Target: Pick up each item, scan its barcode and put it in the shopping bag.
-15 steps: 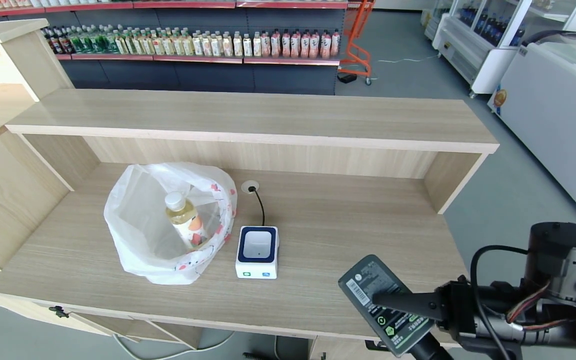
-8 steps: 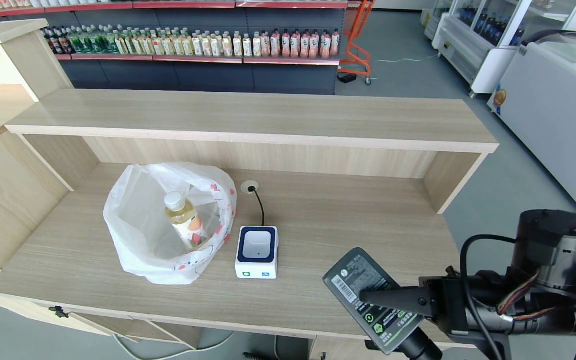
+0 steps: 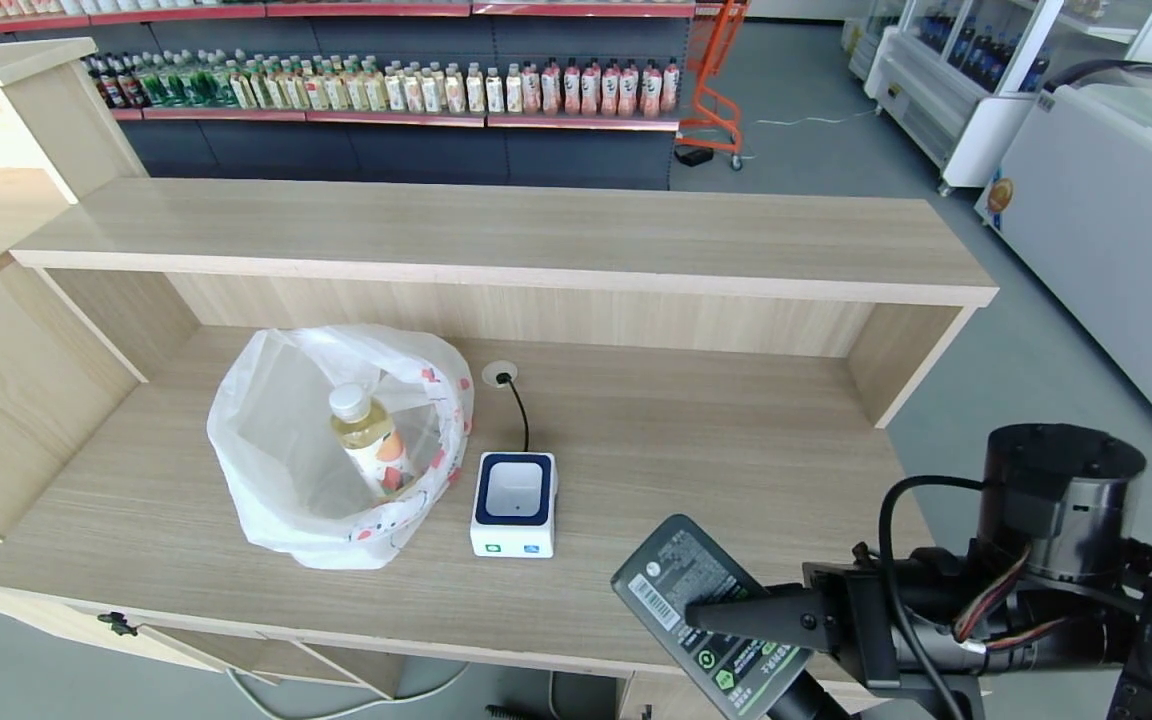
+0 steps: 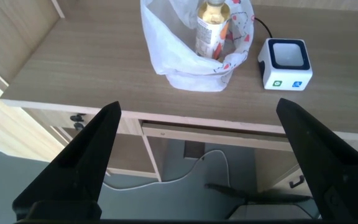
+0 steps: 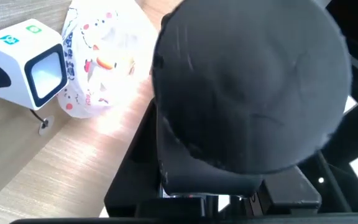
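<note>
Head view: tool (image 3: 724, 640) grips tilted flat item (image 3: 671, 575).

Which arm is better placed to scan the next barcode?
Right. The right end effector holds the dark flat item, barcode showing, near the scanner; the left end effector is open, empty, in front of the counter.

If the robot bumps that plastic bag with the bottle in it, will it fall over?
It would probably crumple, not topple: the shopping bag is thin, wrinkled film slumped on the counter. The bottle inside leans, so it could tip further. The bag looks light, so a push might slide it.
</note>
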You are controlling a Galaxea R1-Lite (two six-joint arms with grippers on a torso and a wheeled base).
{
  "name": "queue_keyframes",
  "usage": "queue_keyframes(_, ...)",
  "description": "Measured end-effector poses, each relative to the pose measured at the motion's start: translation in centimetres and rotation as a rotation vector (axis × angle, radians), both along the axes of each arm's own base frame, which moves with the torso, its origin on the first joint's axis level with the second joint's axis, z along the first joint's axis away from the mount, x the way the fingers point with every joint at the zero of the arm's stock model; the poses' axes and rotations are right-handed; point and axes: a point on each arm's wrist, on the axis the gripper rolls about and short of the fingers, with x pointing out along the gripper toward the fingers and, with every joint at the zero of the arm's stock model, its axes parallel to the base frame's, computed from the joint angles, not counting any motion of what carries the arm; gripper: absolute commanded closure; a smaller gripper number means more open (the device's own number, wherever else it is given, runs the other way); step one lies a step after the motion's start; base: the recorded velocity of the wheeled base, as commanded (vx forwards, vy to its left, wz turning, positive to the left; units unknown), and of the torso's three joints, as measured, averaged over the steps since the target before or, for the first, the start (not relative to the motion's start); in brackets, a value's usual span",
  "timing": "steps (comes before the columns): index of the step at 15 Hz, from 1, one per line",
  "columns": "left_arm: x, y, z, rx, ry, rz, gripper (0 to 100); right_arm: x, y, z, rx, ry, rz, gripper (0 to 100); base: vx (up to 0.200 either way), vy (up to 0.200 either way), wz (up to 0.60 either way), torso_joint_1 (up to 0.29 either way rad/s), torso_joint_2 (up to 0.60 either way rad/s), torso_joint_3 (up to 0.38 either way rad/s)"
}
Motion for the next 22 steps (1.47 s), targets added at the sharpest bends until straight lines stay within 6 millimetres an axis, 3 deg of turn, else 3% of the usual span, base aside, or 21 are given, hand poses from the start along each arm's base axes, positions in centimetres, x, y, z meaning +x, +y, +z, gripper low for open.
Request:
queue_keyframes(10, 0.0, 0.0, 0.0, 0.0, 0.0, 0.001, 0, 0.4, 0.5, -0.6, -0.012, 0.026, 0.009, 100, 0.0, 0.0, 0.0, 0.0, 0.0, 0.0)
queue_keyframes(14, 0.0, 0.0, 0.0, 0.0, 0.0, 0.0, 0, 1.1, 1.0, 0.3, 0.018, 0.048, 0.001, 100, 0.0, 0.0, 0.0, 0.0, 0.0, 0.0)
queue_keyframes(17, 0.0, 0.0, 0.0, 0.0, 0.0, 0.001, 0, 1.7, 1.6, 1.9, 0.109, 0.367, -0.062, 100, 0.0, 0.0, 0.0, 0.0, 0.0, 0.0)
queue_keyframes(19, 0.0, 0.0, 0.0, 0.0, 0.0, 0.0, 0, 2.0, 1.6, 5.3, 0.273, 0.609, -0.175, 100, 0.0, 0.0, 0.0, 0.0, 0.0, 0.0)
queue_keyframes(22, 0.0, 0.0, 0.0, 0.0, 0.0, 0.001, 0, 1.8, -1.0, 8.4, 0.53, 1.031, -0.326, 100, 0.0, 0.0, 0.0, 0.0, 0.0, 0.0)
